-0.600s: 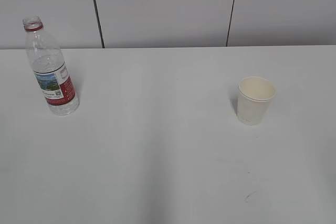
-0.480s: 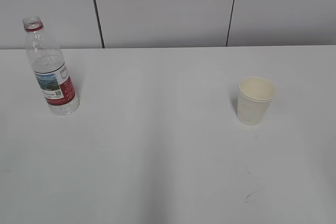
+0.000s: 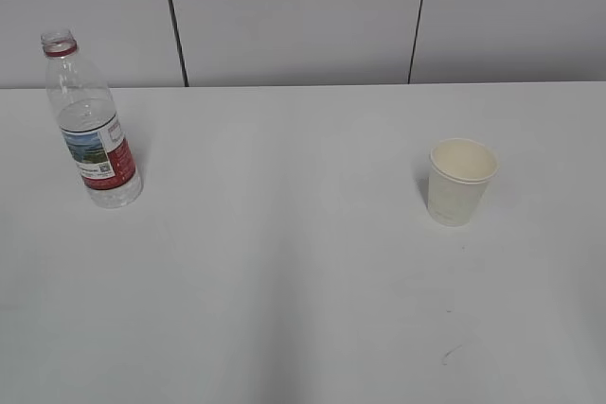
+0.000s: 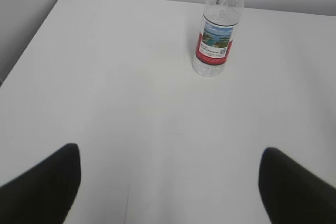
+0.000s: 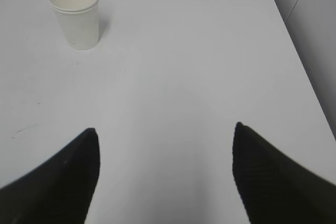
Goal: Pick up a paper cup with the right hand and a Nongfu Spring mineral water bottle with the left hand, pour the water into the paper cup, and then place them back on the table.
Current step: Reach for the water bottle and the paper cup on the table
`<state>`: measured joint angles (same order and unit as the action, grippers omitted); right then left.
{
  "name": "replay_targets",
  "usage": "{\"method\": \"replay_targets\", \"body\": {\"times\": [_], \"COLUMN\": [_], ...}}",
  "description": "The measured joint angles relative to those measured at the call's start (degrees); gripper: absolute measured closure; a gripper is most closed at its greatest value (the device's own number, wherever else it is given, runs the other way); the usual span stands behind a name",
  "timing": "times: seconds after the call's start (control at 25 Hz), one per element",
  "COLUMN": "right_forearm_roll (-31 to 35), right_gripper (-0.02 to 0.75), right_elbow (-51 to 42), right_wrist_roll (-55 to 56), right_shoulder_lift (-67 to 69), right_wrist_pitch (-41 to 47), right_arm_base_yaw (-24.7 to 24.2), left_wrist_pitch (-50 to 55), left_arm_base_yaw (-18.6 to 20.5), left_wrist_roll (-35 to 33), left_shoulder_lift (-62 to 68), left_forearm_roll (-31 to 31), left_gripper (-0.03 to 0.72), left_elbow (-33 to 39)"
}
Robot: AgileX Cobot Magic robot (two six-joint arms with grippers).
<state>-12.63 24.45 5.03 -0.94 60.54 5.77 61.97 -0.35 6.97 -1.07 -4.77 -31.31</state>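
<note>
The Nongfu Spring mineral water bottle (image 3: 92, 130) stands upright and capless at the back left of the white table (image 3: 284, 262), partly filled with water. It also shows in the left wrist view (image 4: 216, 34), far ahead of my open, empty left gripper (image 4: 170, 153). The paper cup (image 3: 460, 181) stands upright on the right side of the table. In the right wrist view the cup (image 5: 76, 16) is far ahead and to the left of my open, empty right gripper (image 5: 165, 129). Neither arm shows in the exterior view.
A grey panelled wall (image 3: 303, 16) runs behind the table's back edge. The table's left edge (image 4: 31, 40) and right edge (image 5: 296, 51) show in the wrist views. A faint scuff mark (image 3: 453, 352) lies near the front right.
</note>
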Motion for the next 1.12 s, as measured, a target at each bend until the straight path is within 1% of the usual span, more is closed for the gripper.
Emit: {"method": "replay_targets", "body": {"times": [0.88, 1.12], "right_forearm_roll": [0.0, 0.2], "right_gripper": [0.156, 0.156], "right_elbow": [0.0, 0.5], "right_wrist_roll": [0.0, 0.0], "right_shoulder_lift": [0.0, 0.0], "right_wrist_pitch": [0.0, -1.5], "right_arm_base_yaw": [0.0, 0.0], "left_wrist_pitch": [0.0, 0.0], "left_arm_base_yaw": [0.0, 0.0], "left_wrist_roll": [0.0, 0.0], "left_shoulder_lift": [0.0, 0.0], "left_forearm_roll": [0.0, 0.0], "left_gripper": [0.093, 0.093], "left_elbow": [0.0, 0.0]}}
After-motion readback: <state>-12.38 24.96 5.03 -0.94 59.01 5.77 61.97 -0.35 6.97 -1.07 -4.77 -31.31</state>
